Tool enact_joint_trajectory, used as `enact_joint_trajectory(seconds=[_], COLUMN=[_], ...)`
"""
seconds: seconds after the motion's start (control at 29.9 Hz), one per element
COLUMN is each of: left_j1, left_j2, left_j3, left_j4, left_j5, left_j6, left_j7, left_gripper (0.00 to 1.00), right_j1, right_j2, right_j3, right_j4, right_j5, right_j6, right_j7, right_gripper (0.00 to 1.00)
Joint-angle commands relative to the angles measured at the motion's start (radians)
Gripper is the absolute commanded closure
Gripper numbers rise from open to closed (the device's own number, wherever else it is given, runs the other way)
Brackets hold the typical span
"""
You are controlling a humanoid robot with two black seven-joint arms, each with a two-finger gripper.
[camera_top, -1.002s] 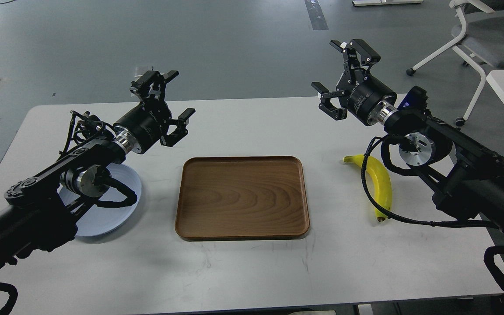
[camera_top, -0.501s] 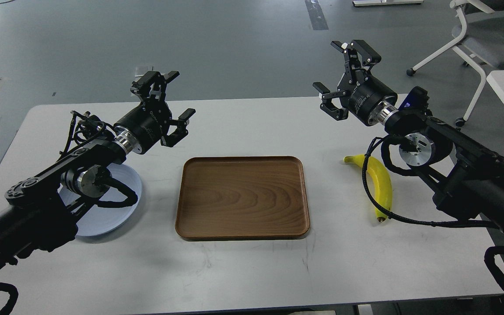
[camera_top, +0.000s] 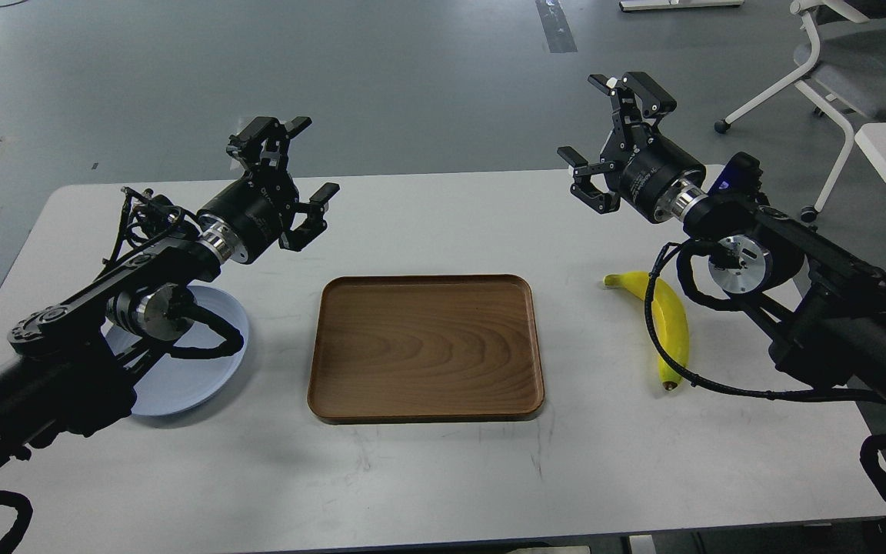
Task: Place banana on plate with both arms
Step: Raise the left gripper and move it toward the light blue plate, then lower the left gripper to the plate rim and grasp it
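lying on the matte table (camera_top: 443,469), curved yellow banana (camera_top: 672,327); left claw (camera_top: 283,171) and right claw (camera_top: 612,135) spread.

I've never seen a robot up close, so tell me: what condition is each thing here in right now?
Curved yellow banana: lying on table, untouched.
Round pale blue-grey plate: empty, partly under left arm.
Brown wooden tray: empty.
Left gripper: fingers open, holding nothing.
Right gripper: fingers open, holding nothing.

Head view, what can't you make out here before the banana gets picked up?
- Plate: its left and far parts are hidden behind the left arm.
- Banana: a black cable from the right arm crosses it.
- Chair: cut off by the top right edge.
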Motion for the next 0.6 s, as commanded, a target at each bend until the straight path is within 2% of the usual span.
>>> enact_joint_trajectory(seconds=[0.0,0.1,0.23,0.33,0.57], left_j1=[-0.007,-0.013,-0.022,-0.028,-0.025], left_j2=[0.0,0.003,0.012,0.028,0.028], left_j3=[0.006,0.005,0.004,0.006,0.011], left_j4=[-0.004,-0.005,-0.005,-0.007,-0.007], left_j5=[0.073,0.163,0.238,0.255,0.353], left_j6=[0.042,0.082,0.14,0.142,0.171], left_j7=[-0.002,-0.014,-0.059,-0.079,-0.089], left_gripper=[0.02,0.02,0.02,0.02,0.02], right_j1=[0.005,0.008,0.011,0.01,0.011], right_j2=[0.0,0.001,0.006,0.004,0.0], right_j3=[0.0,0.0,-0.003,-0.003,-0.034], right_j4=[0.0,0.0,0.0,-0.002,0.0], right_j5=[0.001,0.001,-0.001,-0.001,-0.001], right_j6=[-0.001,-0.008,-0.017,-0.017,-0.021], right_j7=[0.001,0.001,0.0,0.0,0.001], right_gripper=[0.0,0.0,0.0,0.0,0.0])
